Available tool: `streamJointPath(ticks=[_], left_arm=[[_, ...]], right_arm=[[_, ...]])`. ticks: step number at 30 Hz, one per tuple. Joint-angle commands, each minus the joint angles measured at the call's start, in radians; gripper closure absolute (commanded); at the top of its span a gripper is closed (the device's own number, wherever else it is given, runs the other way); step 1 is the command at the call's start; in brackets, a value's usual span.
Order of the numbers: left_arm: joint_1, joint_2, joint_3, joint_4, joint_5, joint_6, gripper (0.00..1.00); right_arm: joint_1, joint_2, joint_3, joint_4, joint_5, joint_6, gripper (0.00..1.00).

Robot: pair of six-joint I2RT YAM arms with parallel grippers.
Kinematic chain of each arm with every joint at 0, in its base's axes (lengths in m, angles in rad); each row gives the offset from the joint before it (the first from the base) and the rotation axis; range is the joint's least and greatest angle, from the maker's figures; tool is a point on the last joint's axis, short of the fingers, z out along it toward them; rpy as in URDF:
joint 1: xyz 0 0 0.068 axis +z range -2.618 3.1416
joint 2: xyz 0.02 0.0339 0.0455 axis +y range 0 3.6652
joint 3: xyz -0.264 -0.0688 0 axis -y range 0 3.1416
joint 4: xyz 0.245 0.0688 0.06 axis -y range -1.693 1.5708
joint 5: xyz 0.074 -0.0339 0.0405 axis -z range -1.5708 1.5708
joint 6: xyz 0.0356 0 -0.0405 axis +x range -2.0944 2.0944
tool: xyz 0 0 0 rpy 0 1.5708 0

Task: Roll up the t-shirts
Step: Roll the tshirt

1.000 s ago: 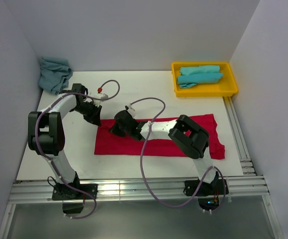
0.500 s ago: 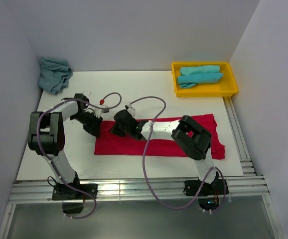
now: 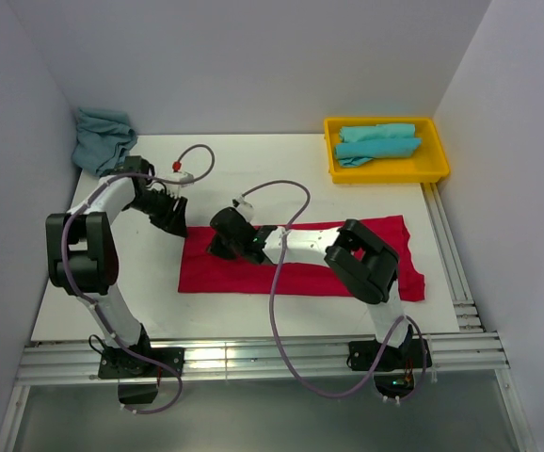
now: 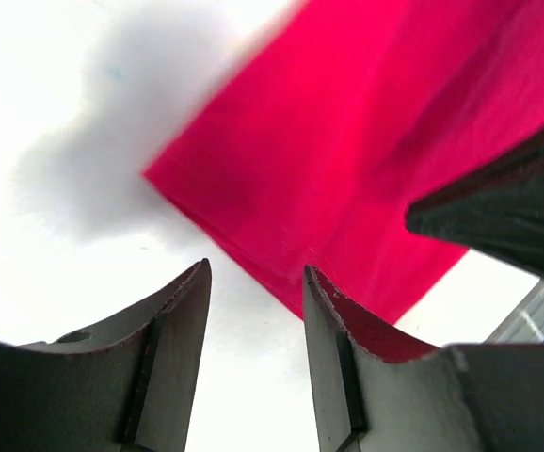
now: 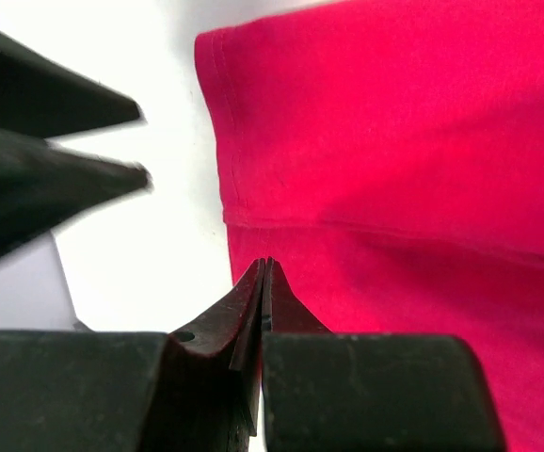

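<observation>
A bright red t-shirt point(image 3: 300, 264) lies flat on the white table, folded into a long strip. Its left end shows in both wrist views point(image 4: 366, 132) point(image 5: 394, 160). My left gripper point(image 3: 172, 218) point(image 4: 256, 275) hangs open just off the strip's far left corner, with the shirt's edge and bare table showing between its fingers. My right gripper point(image 3: 218, 247) point(image 5: 265, 266) is shut, its tips together over the strip near its left hem; no cloth shows between them. Rolled turquoise t-shirts point(image 3: 377, 141) lie in the yellow tray. Another turquoise t-shirt point(image 3: 103, 139) sits crumpled at the back left corner.
The yellow tray point(image 3: 437, 169) stands at the back right by the right wall. Walls close the table at left, back and right. Metal rails point(image 3: 253, 358) run along the near edge at the arm bases. The two grippers hang close together.
My left gripper has opened, let go of the red shirt's corner and drawn back a little from it. My right gripper has stayed shut and edged slightly left.
</observation>
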Motion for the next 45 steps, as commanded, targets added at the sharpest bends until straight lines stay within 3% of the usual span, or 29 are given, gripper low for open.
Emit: streamJointPath(ticks=[1, 12, 18, 21, 26, 38, 45], left_arm=[[0.026, 0.026, 0.061, -0.002, 0.046, -0.078, 0.5], [0.024, 0.171, 0.13, -0.119, 0.109, -0.013, 0.46], [0.021, 0.203, 0.137, -0.09, 0.098, -0.032, 0.45], [0.018, 0.215, 0.138, -0.073, 0.087, -0.048, 0.46], [0.015, 0.232, 0.152, -0.068, 0.09, -0.062, 0.53], [0.004, 0.249, 0.164, -0.056, 0.084, -0.091, 0.79], [0.004, 0.238, 0.155, -0.039, 0.074, -0.101, 0.89]], right_arm=[[0.026, -0.039, 0.078, -0.081, 0.053, -0.035, 1.0], [0.117, 0.079, 0.321, -0.394, 0.124, -0.064, 0.8], [0.171, 0.194, 0.478, -0.519, 0.124, -0.072, 0.64], [0.184, 0.247, 0.555, -0.561, 0.116, -0.08, 0.62], [0.211, 0.326, 0.694, -0.67, 0.133, -0.084, 0.6], [0.243, 0.418, 0.823, -0.824, 0.164, -0.069, 0.56], [0.252, 0.474, 0.898, -0.878, 0.175, -0.078, 0.56]])
